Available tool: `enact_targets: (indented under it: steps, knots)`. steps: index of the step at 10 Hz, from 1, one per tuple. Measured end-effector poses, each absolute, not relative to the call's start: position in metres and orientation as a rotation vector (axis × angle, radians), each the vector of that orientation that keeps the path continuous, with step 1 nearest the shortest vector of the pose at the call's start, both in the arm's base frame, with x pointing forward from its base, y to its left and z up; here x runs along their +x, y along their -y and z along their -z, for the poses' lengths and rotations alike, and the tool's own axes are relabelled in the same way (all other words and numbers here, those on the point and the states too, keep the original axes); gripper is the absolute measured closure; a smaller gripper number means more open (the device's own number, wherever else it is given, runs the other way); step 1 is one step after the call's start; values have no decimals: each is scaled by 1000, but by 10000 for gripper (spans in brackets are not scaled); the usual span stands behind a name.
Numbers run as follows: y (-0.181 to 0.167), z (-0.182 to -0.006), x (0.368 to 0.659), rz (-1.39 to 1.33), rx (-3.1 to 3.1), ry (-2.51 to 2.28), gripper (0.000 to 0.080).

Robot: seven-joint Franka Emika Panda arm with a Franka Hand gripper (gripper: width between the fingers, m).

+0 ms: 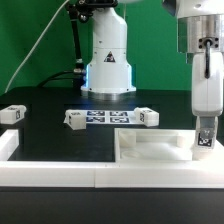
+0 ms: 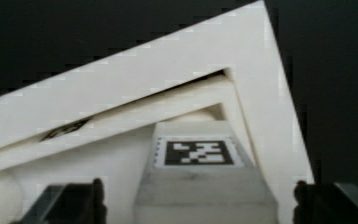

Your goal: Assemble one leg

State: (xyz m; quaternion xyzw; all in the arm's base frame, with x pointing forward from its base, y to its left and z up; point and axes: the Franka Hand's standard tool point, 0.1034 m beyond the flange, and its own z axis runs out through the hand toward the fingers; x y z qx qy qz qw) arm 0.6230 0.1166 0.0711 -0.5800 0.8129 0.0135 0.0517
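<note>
A small white leg (image 1: 203, 142) with a black-and-white tag stands upright at the corner of the big white slab (image 1: 150, 146), on the exterior view's right. My gripper (image 1: 204, 133) hangs straight over it, fingers on either side. In the wrist view the leg (image 2: 201, 153) sits between the dark fingertips (image 2: 73, 203), with a gap on both sides. The gripper (image 2: 201, 205) is open and holds nothing. The slab's corner (image 2: 247, 60) fills that view. Three more legs lie on the black table: one at the left (image 1: 10, 114), one in the middle (image 1: 76, 119) and one to its right (image 1: 148, 117).
The marker board (image 1: 106, 117) lies flat between the two middle legs. The robot's white base (image 1: 108, 55) stands at the back centre. A white rail (image 1: 60, 172) runs along the table's front, with a short piece (image 1: 8, 143) at the left.
</note>
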Motion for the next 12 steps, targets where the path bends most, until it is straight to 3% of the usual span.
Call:
enact_targets:
  steps: [1,2,12]
  knots:
    - [-117,-71,623,-41,-1766,-2472,176]
    - [-117,-71,623,-41,-1767,-2471,158]
    - [-118,-70,622,-42,-1774,-2467,151]
